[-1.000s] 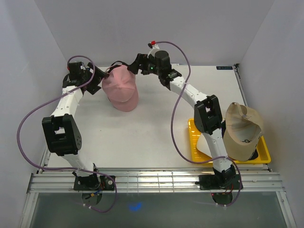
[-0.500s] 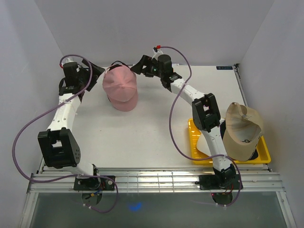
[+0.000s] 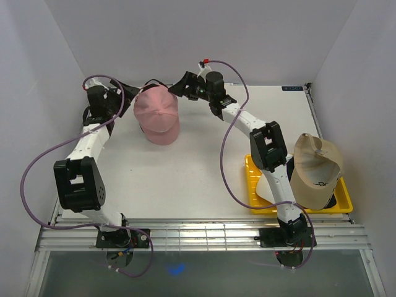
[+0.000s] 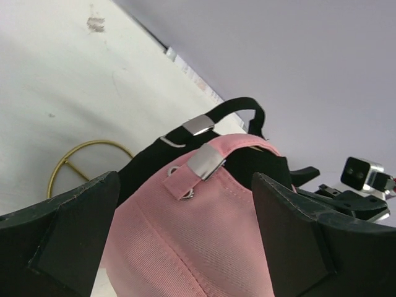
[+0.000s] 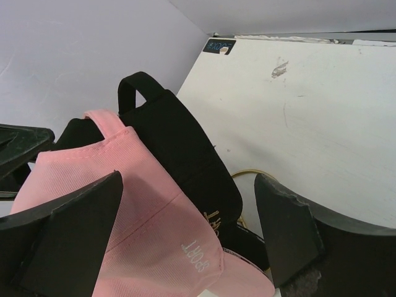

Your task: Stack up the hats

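Note:
A pink cap (image 3: 158,114) sits over a black cap (image 3: 151,83) at the far left-middle of the table. In the left wrist view the pink cap (image 4: 185,247) covers the black cap (image 4: 148,164), and their back straps show. My left gripper (image 3: 127,93) is open at the pink cap's left side, its jaws straddling the cap's back (image 4: 185,179). My right gripper (image 3: 179,84) is open at the cap's right side, above the pink cap (image 5: 124,204) and the black cap (image 5: 179,148). A tan cap (image 3: 317,170) lies at the right. A white cap (image 3: 265,185) lies partly hidden behind the right arm.
A gold wire stand (image 4: 74,154) holds the two caps; a bit of it shows in the right wrist view (image 5: 247,175). A yellow tray (image 3: 343,204) lies at the right front under the tan cap. White walls close in the table on three sides.
My left gripper has risen a little at the pink cap's left side. The right gripper has shifted slightly. The pink cap stays on the black cap.

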Motion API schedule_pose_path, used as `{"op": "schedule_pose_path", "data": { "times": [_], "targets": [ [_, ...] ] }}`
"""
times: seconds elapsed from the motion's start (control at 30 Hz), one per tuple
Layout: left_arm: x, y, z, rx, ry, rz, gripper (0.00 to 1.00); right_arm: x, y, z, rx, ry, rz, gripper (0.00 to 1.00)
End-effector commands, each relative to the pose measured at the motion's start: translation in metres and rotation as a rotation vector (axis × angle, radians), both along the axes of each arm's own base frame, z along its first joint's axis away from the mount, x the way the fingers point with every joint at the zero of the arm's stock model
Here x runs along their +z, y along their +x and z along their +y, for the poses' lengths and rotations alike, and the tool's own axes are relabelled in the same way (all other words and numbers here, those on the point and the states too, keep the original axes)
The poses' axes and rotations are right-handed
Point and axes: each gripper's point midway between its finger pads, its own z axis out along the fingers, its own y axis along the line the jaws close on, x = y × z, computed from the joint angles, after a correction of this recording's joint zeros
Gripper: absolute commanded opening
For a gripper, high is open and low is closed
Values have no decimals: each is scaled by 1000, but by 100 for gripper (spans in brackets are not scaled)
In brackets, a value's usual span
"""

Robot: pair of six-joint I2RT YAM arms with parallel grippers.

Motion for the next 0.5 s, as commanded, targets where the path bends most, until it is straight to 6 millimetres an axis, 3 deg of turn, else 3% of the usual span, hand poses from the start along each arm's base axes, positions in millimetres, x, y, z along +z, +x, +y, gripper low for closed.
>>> {"op": "schedule_pose_path", "data": {
  "times": [0.0,0.17,0.47],
  "targets": [
    [44,3,-10,-74,30,-191,98,15,-3,4,33,53,-58,92],
    [53,0,-14,-101,47,-251,98,26,-9,7,65,86,-80,91],
    [20,16,-20,-163,51,-172,98,36,-8,12,100,121,-107,91]
  ]
}}
